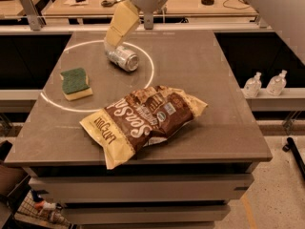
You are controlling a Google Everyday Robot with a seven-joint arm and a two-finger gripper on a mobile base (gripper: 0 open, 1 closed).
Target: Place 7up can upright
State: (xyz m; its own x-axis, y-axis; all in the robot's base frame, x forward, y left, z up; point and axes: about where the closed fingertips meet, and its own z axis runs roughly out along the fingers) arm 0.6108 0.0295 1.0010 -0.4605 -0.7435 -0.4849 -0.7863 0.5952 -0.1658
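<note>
The 7up can (124,59) is a silvery-grey drink can lying on its side on the grey table (190,80), inside a white painted circle, its round top facing front right. My gripper (112,43) hangs from the arm at the top of the view, with its cream-coloured fingers (120,26) pointing down and left. Its tip is well above the height of the can, clear of it.
A green and yellow sponge (75,83) lies at the left inside the circle. A brown and yellow chip bag (143,120) lies across the table's front middle. Two small bottles (264,85) stand on a shelf to the right. A workbench with tools runs behind.
</note>
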